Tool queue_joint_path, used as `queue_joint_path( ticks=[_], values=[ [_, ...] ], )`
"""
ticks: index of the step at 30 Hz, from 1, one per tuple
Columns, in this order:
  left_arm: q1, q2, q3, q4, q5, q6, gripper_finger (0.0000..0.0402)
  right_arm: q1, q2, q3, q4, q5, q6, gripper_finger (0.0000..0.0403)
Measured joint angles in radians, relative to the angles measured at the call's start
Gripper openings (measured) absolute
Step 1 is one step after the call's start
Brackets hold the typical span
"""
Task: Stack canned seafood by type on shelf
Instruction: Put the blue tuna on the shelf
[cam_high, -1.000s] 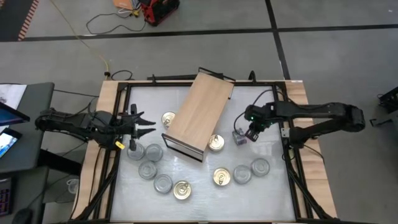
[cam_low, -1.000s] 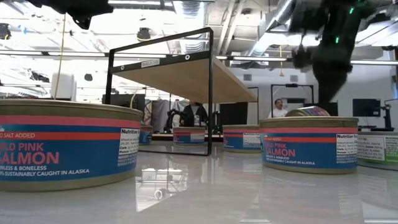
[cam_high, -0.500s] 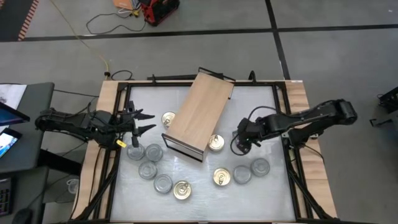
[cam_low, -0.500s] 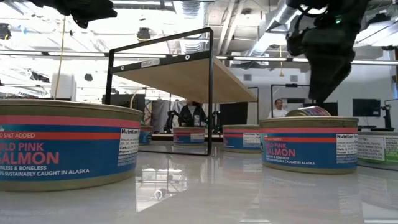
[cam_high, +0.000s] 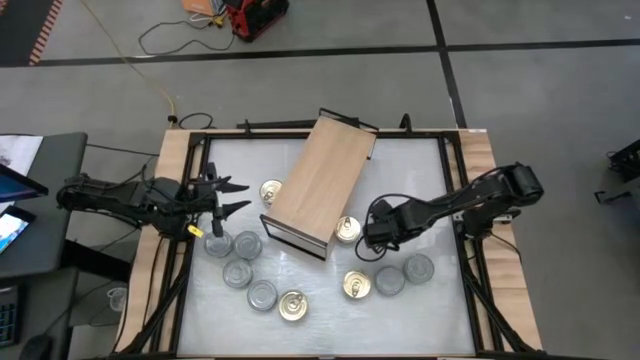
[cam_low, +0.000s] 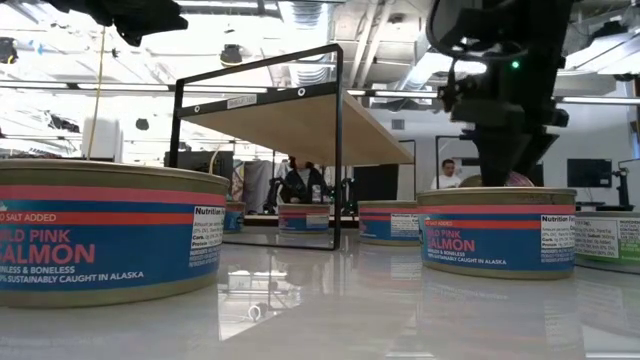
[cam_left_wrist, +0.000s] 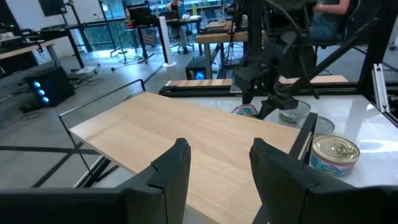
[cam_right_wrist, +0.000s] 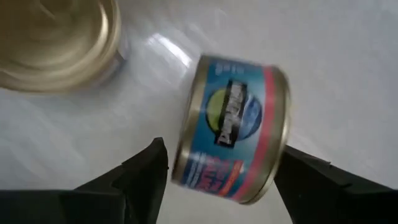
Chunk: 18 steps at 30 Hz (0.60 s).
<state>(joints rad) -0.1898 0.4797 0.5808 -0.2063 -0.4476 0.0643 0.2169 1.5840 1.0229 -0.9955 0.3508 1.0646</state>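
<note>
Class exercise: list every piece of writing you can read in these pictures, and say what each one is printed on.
"PINK SALMON", "SUSTAINABLY CAUGHT IN ALASKA", "SALT ADDED", "Nutrition": near flat round blue-and-red labelled tin.
"SALMON", "CAUGHT IN ALASKA": second blue-and-red tin.
Small nutrition print on both: too small.
Label on the tilted tin between the right gripper fingers: blurred, unreadable.

Robotics lab or workshop space. A framed white tabletop (cam_high: 320, 300) is set on a grey concrete floor (cam_high: 500, 25) marked with dark lines, with loose cable (cam_high: 150, 40) and red equipment (cam_high: 255, 15) lying on it. Exposed ceiling ducts (cam_low: 440, 40) are seen overhead. Workbenches (cam_left_wrist: 37, 46), monitors (cam_low: 588, 172) and seated people (cam_low: 447, 175) are visible beyond.
</note>
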Motion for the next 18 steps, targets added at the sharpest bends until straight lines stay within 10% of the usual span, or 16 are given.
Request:
queue_joint_path(
  ticks=[9, 18],
  values=[
    [0.000, 0.000, 0.000, -0.038, 0.057, 0.000, 0.0161, 0.048, 0.025, 0.000, -0.040, 0.001, -0.090, 0.0274],
    [0.000, -0.001, 0.000, -0.037, 0.063, -0.002, 0.0161, 0.078, 0.025, -0.016, -0.086, 0.129, -0.202, 0.0141]
  ],
)
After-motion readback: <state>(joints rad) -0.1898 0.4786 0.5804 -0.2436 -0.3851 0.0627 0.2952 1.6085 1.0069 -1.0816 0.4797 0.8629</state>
